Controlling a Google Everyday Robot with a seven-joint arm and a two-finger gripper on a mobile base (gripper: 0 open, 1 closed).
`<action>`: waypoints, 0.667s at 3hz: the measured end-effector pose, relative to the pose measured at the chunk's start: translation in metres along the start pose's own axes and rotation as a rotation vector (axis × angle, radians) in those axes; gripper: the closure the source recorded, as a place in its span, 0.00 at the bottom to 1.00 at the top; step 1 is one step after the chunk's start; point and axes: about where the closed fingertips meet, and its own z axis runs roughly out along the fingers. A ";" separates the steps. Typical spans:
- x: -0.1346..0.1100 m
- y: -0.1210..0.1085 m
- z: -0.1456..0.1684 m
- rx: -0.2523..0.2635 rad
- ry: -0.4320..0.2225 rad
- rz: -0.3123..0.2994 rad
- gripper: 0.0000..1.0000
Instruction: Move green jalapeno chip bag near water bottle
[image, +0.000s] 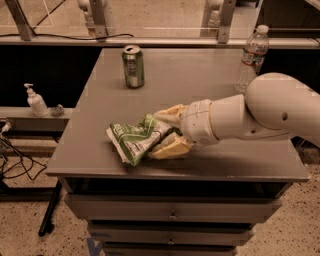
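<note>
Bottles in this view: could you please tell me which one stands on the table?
The water bottle, clear and white-capped, at the far right corner; the pump dispenser sits on a lower ledge. The tool is at the green jalapeno chip bag.
</note>
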 end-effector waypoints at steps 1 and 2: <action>-0.004 -0.008 -0.005 0.053 0.018 0.029 0.61; -0.012 -0.014 -0.029 0.129 0.048 0.056 0.84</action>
